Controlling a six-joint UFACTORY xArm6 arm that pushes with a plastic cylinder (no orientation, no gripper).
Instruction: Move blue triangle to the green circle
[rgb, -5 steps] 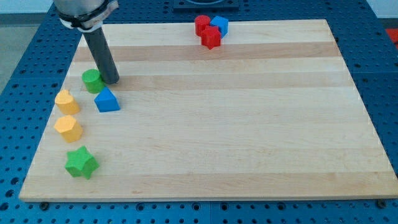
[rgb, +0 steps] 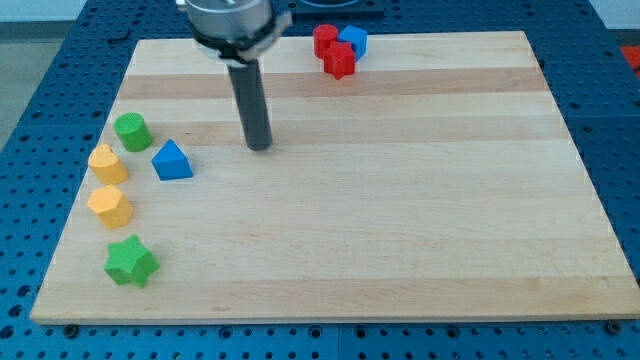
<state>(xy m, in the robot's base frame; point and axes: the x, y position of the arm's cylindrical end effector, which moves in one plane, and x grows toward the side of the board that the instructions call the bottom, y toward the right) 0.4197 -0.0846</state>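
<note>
The blue triangle (rgb: 172, 161) lies on the wooden board near the view's left. The green circle (rgb: 132, 131) sits just up and left of it, a small gap between them. My tip (rgb: 260, 147) rests on the board to the right of both, roughly a block and a half's width right of the blue triangle and slightly higher in the view. It touches no block.
Two yellow blocks (rgb: 107, 163) (rgb: 109, 206) and a green star (rgb: 130, 261) line the left edge below the green circle. Two red blocks (rgb: 339, 61) (rgb: 324, 40) and a blue block (rgb: 353, 40) cluster at the top edge.
My tip has moved right, away from the green circle's right side. The green circle has shifted slightly left. The blue triangle has not moved.
</note>
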